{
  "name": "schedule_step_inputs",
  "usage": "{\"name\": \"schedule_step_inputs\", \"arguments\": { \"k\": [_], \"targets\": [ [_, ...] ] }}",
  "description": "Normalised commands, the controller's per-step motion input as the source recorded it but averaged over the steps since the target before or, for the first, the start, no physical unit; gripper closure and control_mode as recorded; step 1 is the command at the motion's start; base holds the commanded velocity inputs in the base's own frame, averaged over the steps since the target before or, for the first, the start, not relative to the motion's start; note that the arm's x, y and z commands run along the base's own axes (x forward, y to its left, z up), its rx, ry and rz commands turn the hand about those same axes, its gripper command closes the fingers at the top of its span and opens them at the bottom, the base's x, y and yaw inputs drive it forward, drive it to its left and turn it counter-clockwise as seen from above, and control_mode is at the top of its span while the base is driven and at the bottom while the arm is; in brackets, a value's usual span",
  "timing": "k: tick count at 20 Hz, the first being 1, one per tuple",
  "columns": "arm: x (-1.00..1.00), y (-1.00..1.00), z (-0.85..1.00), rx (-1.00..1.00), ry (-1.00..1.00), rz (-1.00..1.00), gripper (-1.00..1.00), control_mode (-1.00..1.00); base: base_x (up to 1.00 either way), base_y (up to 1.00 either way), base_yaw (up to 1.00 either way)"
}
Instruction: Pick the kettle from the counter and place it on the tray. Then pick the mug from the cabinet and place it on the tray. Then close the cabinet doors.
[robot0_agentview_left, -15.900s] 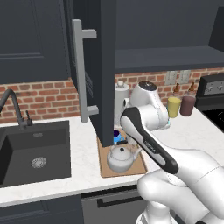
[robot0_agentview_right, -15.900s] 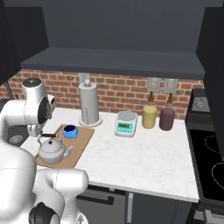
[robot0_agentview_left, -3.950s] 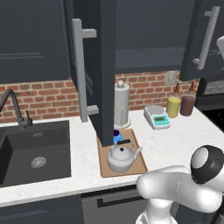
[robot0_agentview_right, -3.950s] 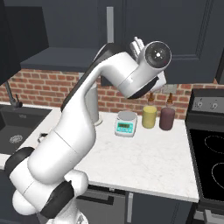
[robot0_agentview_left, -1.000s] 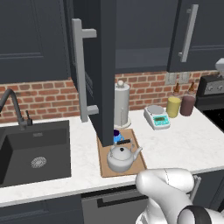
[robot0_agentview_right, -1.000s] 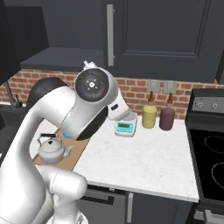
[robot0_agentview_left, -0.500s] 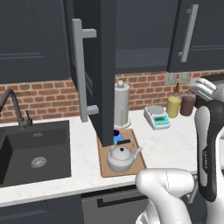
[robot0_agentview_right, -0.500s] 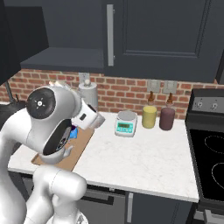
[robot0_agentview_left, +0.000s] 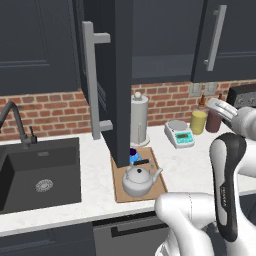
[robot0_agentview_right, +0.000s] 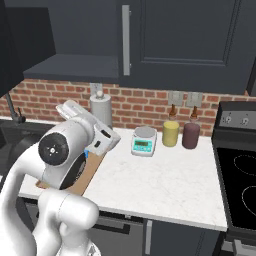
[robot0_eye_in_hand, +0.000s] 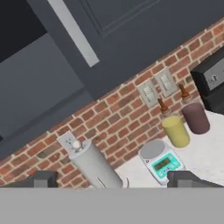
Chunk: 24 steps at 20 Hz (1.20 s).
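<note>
My pincer (robot0_eye_in_hand: 112, 183) wide, empty. Kettle (robot0_agentview_left: 139, 180): squat, rounded, silver-grey metal, on flat wooden tray (robot0_agentview_left: 156, 186); blue mug (robot0_agentview_left: 134, 158) behind.

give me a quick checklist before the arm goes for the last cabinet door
1. Kettle on the tray: ok, it sits upright on the board.
2. Mug on the tray: ok as far as it shows, the blue cup sits at the tray's far end, partly hidden by the open door.
3. Right cabinet door: ok, shut flush.
4. Left cabinet door: not ok, it stands swung out over the counter.
5. Gripper free: ok, fingers spread wide, nothing between them.
6. Gripper aimed at the open door's bar handle: not ok, it faces the paper towel roll and the kitchen scale.
</note>
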Motion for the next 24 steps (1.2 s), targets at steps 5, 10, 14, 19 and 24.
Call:
{"name": "schedule_step_inputs", "arguments": {
  "k": [5,10,14,19,24],
  "targets": [
    [-0.07,0.18,-0.12,-0.2,-0.3,0.0,-1.0,-1.0,0.0,0.0,0.0],
    [-0.45,0.4,-0.19,-0.32,-0.26,-0.04,-1.0,-1.0,0.0,0.0,0.0],
    [-0.09,0.67,-0.57,-0.38,-0.11,-0.08,-1.0,-1.0,0.0,0.0,0.0],
    [0.01,0.83,-0.74,-0.38,-0.09,-0.09,-1.0,-1.0,0.0,0.0,0.0],
    [0.32,0.71,-0.83,-0.3,-0.11,-0.06,-1.0,-1.0,0.0,0.0,0.0]
  ]
}}
